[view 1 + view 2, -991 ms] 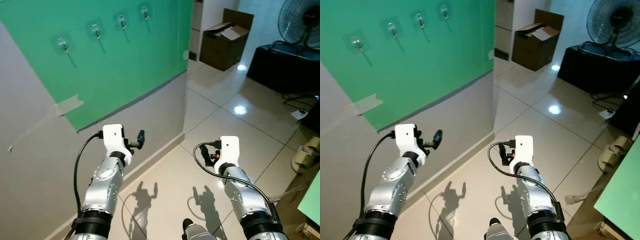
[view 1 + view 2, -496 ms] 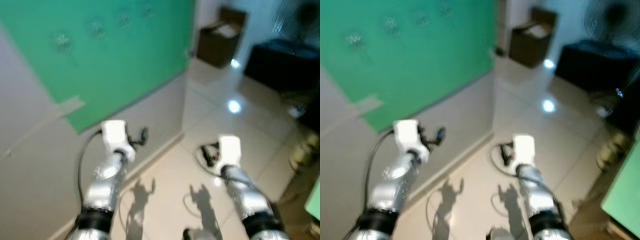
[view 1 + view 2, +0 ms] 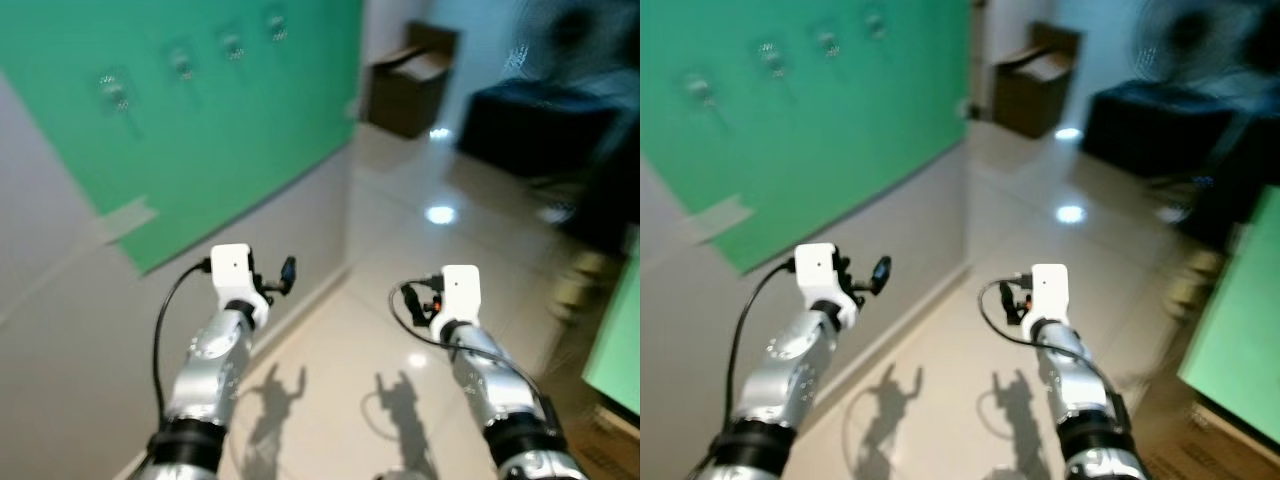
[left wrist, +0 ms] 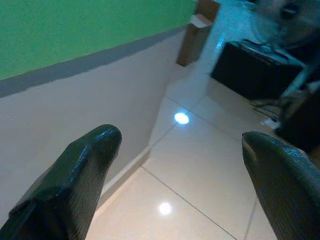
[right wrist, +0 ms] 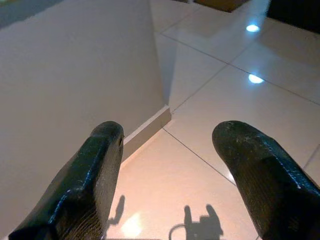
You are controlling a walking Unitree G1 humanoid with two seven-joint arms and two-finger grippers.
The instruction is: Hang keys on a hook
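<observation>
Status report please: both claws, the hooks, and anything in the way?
Left claw open, empty. Right claw open, empty. Hooks on green panel, up left, bare as far as blur shows. Keys unseen. Floor ahead.

Four hooks sit in a row on the green wall panel: the first hook, the second hook, the third hook and the fourth hook. One strip of tape holds the panel's lower corner. One open cardboard box stands on the tiled floor. One dark cabinet is blurred. Two silver arms reach forward: one left arm, one right arm.
</observation>
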